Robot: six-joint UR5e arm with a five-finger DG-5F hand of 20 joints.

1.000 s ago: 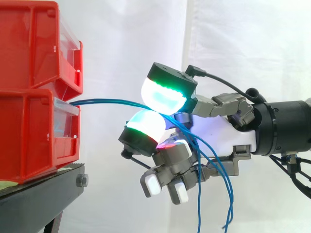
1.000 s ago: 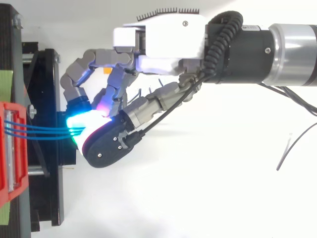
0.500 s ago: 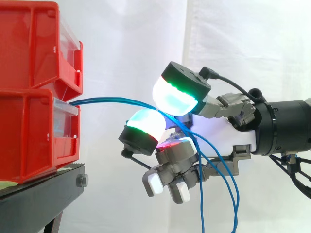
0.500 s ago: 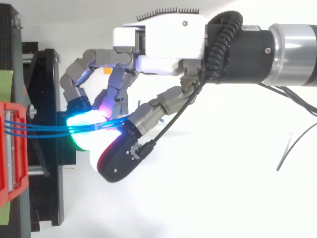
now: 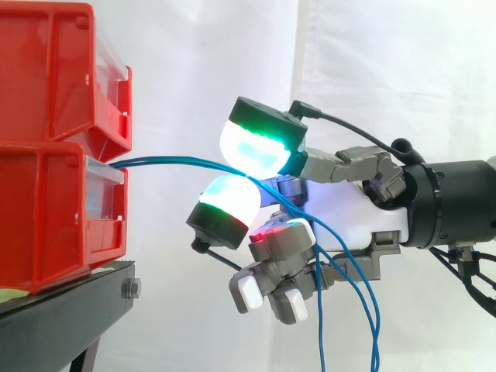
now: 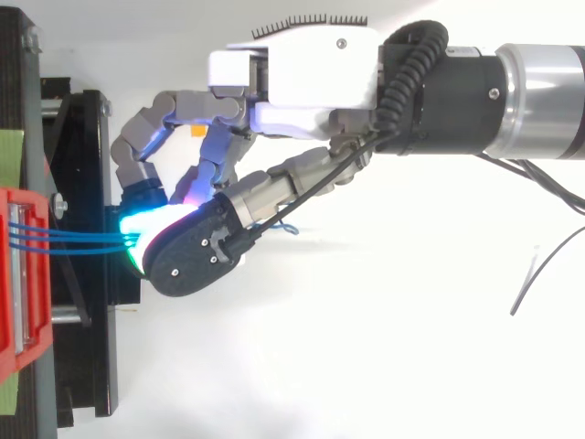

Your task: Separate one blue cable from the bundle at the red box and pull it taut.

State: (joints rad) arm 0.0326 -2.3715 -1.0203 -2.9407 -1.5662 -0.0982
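Three thin blue cables [image 6: 73, 239] run from the lower red plastic bin [image 5: 54, 209] into your hand [image 5: 349, 205], pinched between two glowing pads [image 5: 252, 147]. You're at the separating step; next, keep one cable only, then draw back.

A black stand [image 5: 74, 314] carries the load, its flat top edge running out to a squared corner with a silver bolt [image 5: 132, 288] on the side. From above, the stand [image 6: 91, 274] reaches out beyond the bins' front. A lower red bin [image 5: 46, 221] sits directly on the stand, with a pale green strip [image 5: 8, 294] showing under its base. An upper red bin [image 5: 54, 70] is stacked on the lower one, touching it. Both bins face right, and the lower one has a clear front panel [image 5: 105, 198].
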